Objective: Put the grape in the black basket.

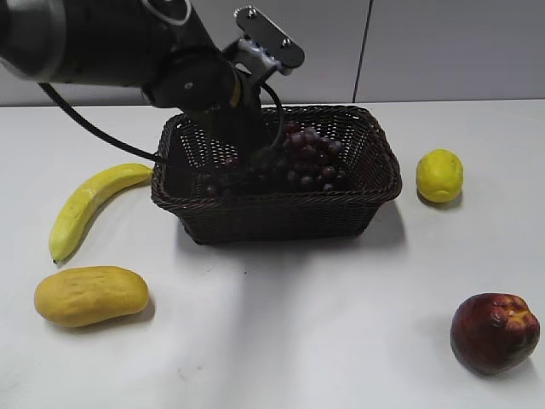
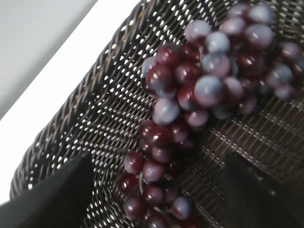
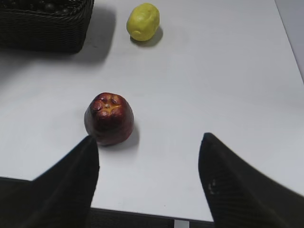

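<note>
The grape bunch (image 1: pixel 311 158) lies inside the black basket (image 1: pixel 281 217), stretched along its floor. In the left wrist view the dark red-purple grapes (image 2: pixel 199 80) rest on the woven basket floor and wall (image 2: pixel 85 109). My left gripper (image 1: pixel 255 158) reaches down into the left part of the basket. Its fingers (image 2: pixel 159 190) are wide apart on either side of the bunch's lower end, with a gap on each side. My right gripper (image 3: pixel 148 156) is open and empty above the table's front right, out of the exterior view.
A banana (image 1: pixel 89 204) and a yellow mango-like fruit (image 1: pixel 92 295) lie left of the basket. A lemon (image 1: pixel 439 175) sits to its right. A dark red apple-like fruit (image 1: pixel 494 332) (image 3: pixel 108 118) stands at the front right, just beyond my right gripper's left finger.
</note>
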{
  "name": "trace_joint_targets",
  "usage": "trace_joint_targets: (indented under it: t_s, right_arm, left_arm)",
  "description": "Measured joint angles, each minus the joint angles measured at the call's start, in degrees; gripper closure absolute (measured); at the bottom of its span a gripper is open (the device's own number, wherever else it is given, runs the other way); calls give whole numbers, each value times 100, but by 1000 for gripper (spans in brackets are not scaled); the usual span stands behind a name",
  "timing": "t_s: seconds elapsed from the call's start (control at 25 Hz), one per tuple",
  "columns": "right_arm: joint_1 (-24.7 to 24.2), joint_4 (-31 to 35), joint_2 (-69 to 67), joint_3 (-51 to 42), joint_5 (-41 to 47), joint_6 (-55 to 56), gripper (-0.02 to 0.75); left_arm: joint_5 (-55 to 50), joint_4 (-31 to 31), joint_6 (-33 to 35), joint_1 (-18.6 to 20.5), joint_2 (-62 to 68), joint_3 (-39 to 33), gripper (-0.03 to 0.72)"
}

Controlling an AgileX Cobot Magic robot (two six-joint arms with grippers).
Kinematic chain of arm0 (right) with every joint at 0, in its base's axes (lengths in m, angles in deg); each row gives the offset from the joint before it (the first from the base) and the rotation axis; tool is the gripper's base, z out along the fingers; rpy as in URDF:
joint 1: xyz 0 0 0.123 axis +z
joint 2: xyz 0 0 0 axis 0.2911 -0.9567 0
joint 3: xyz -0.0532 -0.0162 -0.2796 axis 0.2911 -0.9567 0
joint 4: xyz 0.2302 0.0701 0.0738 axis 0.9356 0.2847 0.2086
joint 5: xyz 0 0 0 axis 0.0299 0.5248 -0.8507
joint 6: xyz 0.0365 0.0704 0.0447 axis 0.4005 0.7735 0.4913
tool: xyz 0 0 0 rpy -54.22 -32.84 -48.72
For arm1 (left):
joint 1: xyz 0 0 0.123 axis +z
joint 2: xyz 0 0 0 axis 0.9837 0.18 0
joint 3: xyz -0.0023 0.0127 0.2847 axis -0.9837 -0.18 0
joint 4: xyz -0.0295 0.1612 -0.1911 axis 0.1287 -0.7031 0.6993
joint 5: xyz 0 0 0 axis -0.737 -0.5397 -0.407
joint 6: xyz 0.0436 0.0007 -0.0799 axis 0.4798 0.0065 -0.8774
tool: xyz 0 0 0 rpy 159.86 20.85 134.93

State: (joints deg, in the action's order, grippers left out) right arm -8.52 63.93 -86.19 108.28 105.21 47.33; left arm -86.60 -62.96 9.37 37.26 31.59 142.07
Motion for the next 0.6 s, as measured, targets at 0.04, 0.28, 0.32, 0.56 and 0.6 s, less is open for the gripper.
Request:
trace_joint_targets:
  t_s: [0.04,0.28,0.32,0.56,0.6]
  right_arm:
    - [0,0,0,0,0,0,239]
    - [0,0,0,0,0,0,239]
    - [0,0,0,0,6,0,239]
    - [0,0,0,0,7,0,239]
    - [0,0,0,0,7,0,239]
  left_arm:
    - [-47,148,0,11,-114,0,31]
    - [-688,953,0,357,-766,5,57]
    - [-856,1096,0,501,-844,5,60]
    - [-2294,1814,258,1406,-1158,5,75]
    - [-2504,1959,381,1550,-1190,5,77]
